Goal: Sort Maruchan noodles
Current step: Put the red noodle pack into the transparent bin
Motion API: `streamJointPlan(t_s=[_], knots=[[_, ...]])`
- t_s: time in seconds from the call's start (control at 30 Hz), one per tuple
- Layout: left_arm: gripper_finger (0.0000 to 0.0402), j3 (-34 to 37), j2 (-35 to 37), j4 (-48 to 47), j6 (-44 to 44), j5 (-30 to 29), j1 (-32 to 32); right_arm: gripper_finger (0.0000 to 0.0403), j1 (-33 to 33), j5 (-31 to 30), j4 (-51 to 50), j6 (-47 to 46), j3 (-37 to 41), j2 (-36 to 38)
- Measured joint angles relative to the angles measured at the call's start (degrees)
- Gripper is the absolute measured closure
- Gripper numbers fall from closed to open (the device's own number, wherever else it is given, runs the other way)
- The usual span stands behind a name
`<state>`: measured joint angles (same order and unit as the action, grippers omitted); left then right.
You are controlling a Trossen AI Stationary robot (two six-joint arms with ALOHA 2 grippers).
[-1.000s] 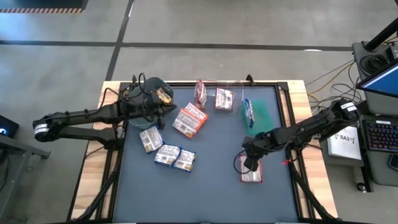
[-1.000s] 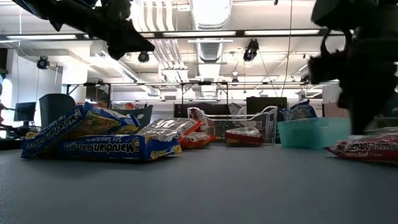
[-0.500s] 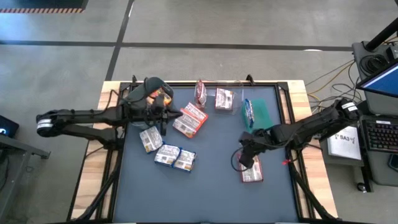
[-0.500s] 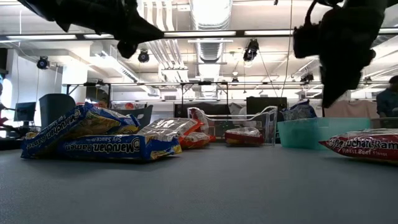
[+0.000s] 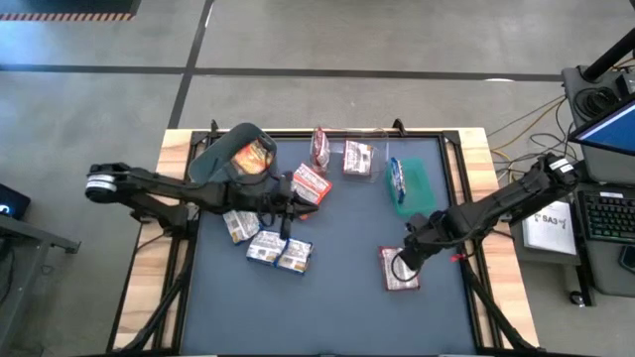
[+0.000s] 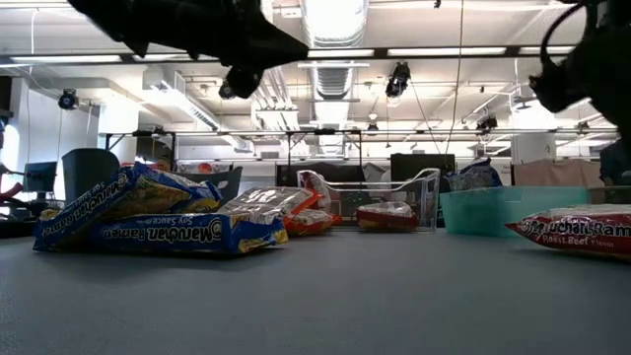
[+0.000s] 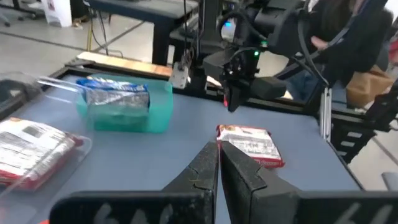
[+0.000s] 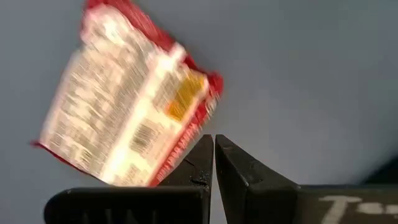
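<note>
Hovering clenched and empty, right gripper [image 5: 401,266] sits above the flat maroon-and-white plastic noodle packet [image 5: 399,270]. Left gripper [image 5: 288,210], clenched too, hangs over the edge of the orange-red-and-white packet. Risk: descending without opening would shove packets across the dark surface [image 5: 337,297].

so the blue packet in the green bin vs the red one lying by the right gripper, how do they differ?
Colour: the blue-and-white packet versus the maroon-and-white packet.
Place: the blue-and-white packet sits in the green bin at the table's far right; the maroon-and-white packet lies loose on the table mat nearer the front, beside the right gripper.
Pose: the blue-and-white packet stands on edge; the maroon-and-white packet lies flat.
Both are flat ramen packets, and neither is gripped.
</note>
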<state>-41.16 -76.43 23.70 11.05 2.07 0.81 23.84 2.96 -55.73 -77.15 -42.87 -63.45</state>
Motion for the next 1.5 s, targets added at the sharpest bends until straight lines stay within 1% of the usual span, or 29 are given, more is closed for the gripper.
streamJointPlan(t_s=[0.17, 0.33, 0.43, 0.53, 0.6, 0.67, 0.7, 0.77, 0.9, 1.03, 1.17, 1.33, 1.5], knots=[[0.0402, -2.65, -4.98, -0.86, -0.54, -0.02, -0.76, 0.0394, 1.58, 0.76, 0.94, -0.61, 0.02, -4.99], [0.0402, -2.73, -7.57, -1.17, -0.48, -0.07, -1.98, 0.0394, 4.64, 4.48, 1.3, -2.06, 0.02, -11.46], [0.0402, -2.73, -8.36, -0.96, 0.24, -0.04, -3.5, 0.0394, 7.17, 6.86, 6.2, -2.37, -0.1, -15.15], [0.0402, -2.71, -8.71, -1.11, 1.15, -0.04, -5.25, 0.0394, 9.11, 8.06, 16.08, -2.06, -1.07, -17.9], [0.0402, -2.71, -8.71, -1.17, 1.88, -0.07, -6.29, 0.0394, 9.66, 6.78, 23.41, -1.14, -1.79, -19.57], [0.0402, -2.71, -8.71, -1.23, 2.6, -0.07, -7.26, 0.0394, 9.56, 1.73, 29.6, 1.6, -3.23, -21.31], [0.0402, -2.7, -8.71, -1.28, 2.78, -0.07, -7.62, 0.0394, 9.17, -1.42, 30.77, 3.33, -4.59, -22.18], [0.0402, -2.71, -8.71, -1.64, 2.99, -0.06, -8.18, 0.0394, 8.14, -4.35, 28.69, 6.24, -7.55, -23.78], [0.0402, -2.67, -8.71, -1.79, 3.85, -1.1, -8.94, 0.0394, 7.75, -4.44, 16.36, 11.55, -12.81, -25.63], [0.0402, -3.08, -11.06, -1.27, 4.52, -4.26, -10.47, 0.0394, 7.78, -4.44, 8.81, 13.69, -14.55, -23.19], [0.0402, -4.93, -17.04, 3.93, 4.47, -4.36, -12.02, 0.0394, 7.78, -6.5, 9.79, 13.1, -11.37, -17.59], [0.0402, -13.1, -27.79, 4.42, 3.62, -3.63, -12.56, 0.0394, 7.67, -11.42, 11.9, 8.94, -5.35, -10.37], [0.0402, -21.38, -37.35, 4.75, 0.4, -2.95, -13.88, 0.0394, 7.75, -12.55, 12.94, 3.85, 0.57, -6.01]])
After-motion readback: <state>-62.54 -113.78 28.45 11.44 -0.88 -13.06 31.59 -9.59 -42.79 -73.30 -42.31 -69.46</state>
